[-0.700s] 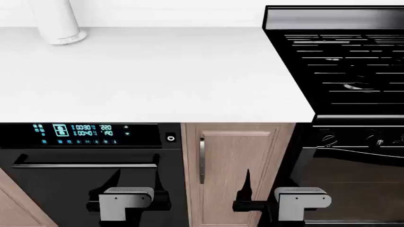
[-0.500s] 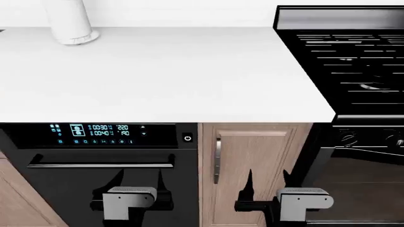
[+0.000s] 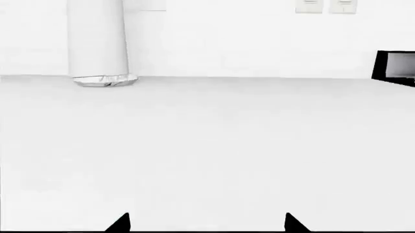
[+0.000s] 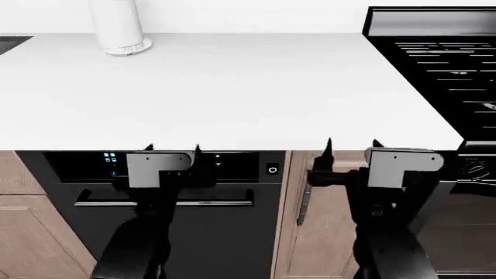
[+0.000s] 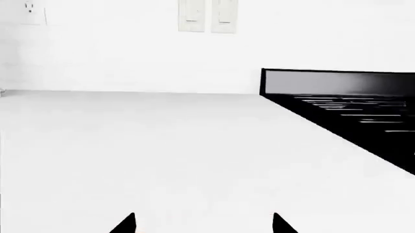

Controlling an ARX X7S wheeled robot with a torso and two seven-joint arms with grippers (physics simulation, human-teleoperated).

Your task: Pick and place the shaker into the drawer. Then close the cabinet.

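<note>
Your left hand (image 4: 172, 148) at table (image 4: 232, 93) front edge, fingers parted, nothing between them. Your right hand (image 4: 351, 142) likewise spread and empty, above cabinet door (image 4: 317, 232). Shaker: not in any view. Drawer front under table, left of oven. White roll (image 4: 116, 26) stands at 11 o'clock on table, near back wall. Stove (image 4: 442, 64) at 2 o'clock, beside table. Oven (image 4: 178, 232) under table, at 6 o'clock below left hand.
</note>
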